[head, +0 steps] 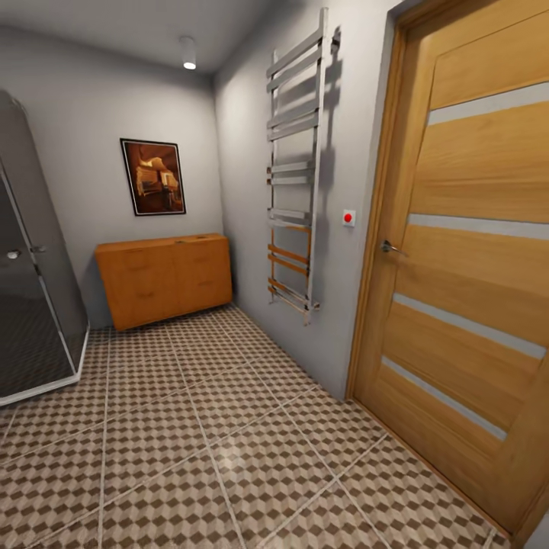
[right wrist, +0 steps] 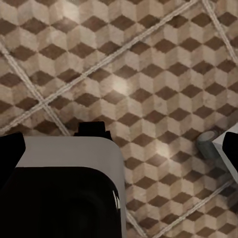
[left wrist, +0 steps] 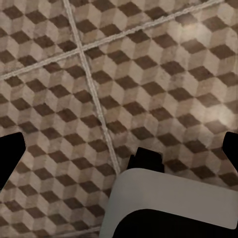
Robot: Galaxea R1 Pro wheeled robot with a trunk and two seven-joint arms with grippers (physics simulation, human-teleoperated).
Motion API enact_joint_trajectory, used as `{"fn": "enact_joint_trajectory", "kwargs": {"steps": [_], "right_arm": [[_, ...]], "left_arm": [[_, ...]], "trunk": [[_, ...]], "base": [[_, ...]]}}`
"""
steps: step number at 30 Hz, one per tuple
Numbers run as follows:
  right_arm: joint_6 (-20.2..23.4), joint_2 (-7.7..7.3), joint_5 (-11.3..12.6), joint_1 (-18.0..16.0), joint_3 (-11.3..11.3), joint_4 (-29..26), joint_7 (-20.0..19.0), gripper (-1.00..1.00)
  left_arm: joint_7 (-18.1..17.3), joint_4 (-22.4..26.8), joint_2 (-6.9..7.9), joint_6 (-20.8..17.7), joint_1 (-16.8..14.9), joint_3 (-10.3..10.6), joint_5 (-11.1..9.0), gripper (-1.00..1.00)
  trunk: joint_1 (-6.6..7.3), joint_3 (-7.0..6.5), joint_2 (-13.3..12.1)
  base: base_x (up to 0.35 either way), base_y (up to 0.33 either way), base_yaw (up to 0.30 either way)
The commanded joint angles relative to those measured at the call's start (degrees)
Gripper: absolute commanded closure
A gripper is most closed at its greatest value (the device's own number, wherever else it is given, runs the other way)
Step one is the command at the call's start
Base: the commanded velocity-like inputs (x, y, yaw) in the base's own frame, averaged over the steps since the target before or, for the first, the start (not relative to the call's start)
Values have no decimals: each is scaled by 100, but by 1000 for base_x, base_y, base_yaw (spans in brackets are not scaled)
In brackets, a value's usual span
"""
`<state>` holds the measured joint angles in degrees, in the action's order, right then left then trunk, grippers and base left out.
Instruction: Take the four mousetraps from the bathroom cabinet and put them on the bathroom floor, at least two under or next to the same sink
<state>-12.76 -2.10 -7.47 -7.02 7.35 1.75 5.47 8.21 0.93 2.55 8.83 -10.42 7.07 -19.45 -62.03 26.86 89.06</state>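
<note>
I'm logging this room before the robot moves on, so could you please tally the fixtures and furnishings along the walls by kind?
Orange-brown cabinet: 1
Framed picture: 1
Chrome towel rail: 1
Wooden door: 1
Glass shower enclosure: 1
Ceiling light: 1
Red wall button: 1
Total: 7

Evenly lit interior render. A ceiling spotlight (head: 188, 55) glows near the far corner; the towel rail (head: 293, 171) casts a soft shadow on the grey wall (head: 252, 137). Pale sheen patches lie on the patterned floor (head: 229, 450) in all views. Wide-angle lens tilts the door (head: 465, 267); edges slightly soft.
</note>
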Motion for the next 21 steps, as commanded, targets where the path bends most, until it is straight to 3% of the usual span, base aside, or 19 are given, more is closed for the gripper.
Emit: {"fn": "enact_joint_trajectory", "kwargs": {"steps": [1,21], "right_arm": [[-33,-1,-61,-8,47,19,21,-100],[-33,2,-61,-9,47,19,24,-100]], "left_arm": [[15,-2,-1,14,-4,48,-41,-100],[15,-3,-6,14,-4,18,-61,-100]], "trunk": [[1,12,3],[1,135,3]], "base": [[0,0,230],[0,0,230]]}}
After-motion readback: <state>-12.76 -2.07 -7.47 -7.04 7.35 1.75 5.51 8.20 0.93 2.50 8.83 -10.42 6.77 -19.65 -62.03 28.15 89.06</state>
